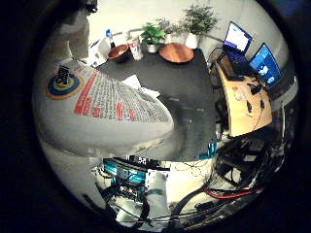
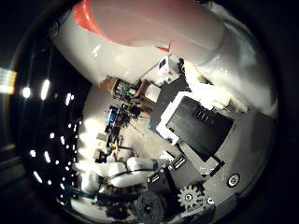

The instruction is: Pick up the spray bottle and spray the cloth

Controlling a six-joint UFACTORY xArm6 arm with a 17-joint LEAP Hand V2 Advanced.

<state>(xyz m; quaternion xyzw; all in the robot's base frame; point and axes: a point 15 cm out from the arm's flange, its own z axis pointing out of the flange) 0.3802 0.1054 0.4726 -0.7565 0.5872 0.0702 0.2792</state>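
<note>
- Right now you have the spray bottle [image 1: 104,109] pressed close against the palm; its white body with a block of red print fills much of the little finger side view, and a round blue and yellow mark sits on its side.
- On the thumb side view you see the bottle's red-orange upper part against the white body, right up against the camera.
- Your right hand [image 2: 201,126] shows its white and black fingers [image 2: 205,95] curled in against the bottle's white body, so the hand is wrapped round it.
- Beyond the bottle lies the dark table [image 1: 189,92], seen from above, so the bottle is off its surface.
- A white cloth [image 1: 138,85] peeks out from behind the bottle's edge, lying on that table.
- At the table's far end you can make out a brown bowl [image 1: 118,52], a clear bottle [image 1: 136,48], a round wooden plate [image 1: 176,52] and potted plants [image 1: 153,36].
- Beside the table stands a wooden desk [image 1: 243,104] carrying two open laptops [image 1: 238,41].
</note>
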